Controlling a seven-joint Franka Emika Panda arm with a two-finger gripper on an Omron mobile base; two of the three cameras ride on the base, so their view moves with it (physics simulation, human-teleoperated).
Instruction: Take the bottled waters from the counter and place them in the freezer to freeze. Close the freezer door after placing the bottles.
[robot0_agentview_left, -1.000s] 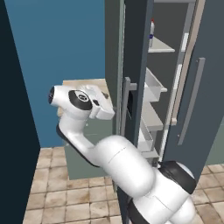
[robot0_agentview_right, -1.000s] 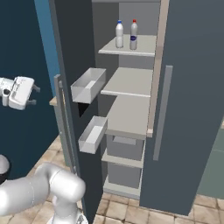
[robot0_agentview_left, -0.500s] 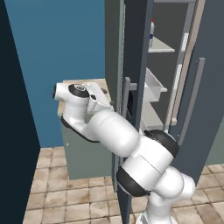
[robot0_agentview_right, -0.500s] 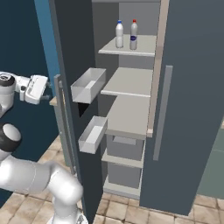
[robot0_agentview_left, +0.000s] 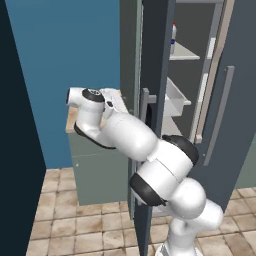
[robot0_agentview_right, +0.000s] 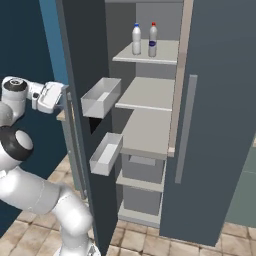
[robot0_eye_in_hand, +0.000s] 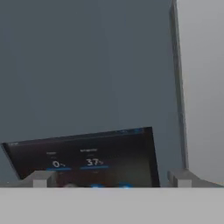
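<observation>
Both bottled waters stand upright on the freezer's top white shelf (robot0_agentview_right: 150, 56): the blue-capped bottle (robot0_agentview_right: 136, 39) on the left, the red-capped bottle (robot0_agentview_right: 152, 40) beside it. One bottle (robot0_agentview_left: 173, 37) peeks past the door edge in the left base view. The freezer door (robot0_agentview_right: 85, 100) stands wide open. My gripper (robot0_agentview_right: 61, 98) is at the door's outer face, close to its black display panel (robot0_eye_in_hand: 83, 159). It is open, its fingertips (robot0_eye_in_hand: 41, 178) wide apart with nothing between them. The bar handle (robot0_agentview_right: 75, 145) runs down just below my hand.
Two clear door bins (robot0_agentview_right: 102, 97) jut from the door's inner side. Clear drawers (robot0_agentview_right: 142, 167) sit under the lower shelves. The second dark grey door (robot0_agentview_right: 220, 115) stays shut on the right. The beige counter (robot0_agentview_left: 71, 121) over a grey-green cabinet lies behind my arm.
My arm has swung the hand to the right, up to the outer face of the open freezer door. The door and the bottles have not moved.
</observation>
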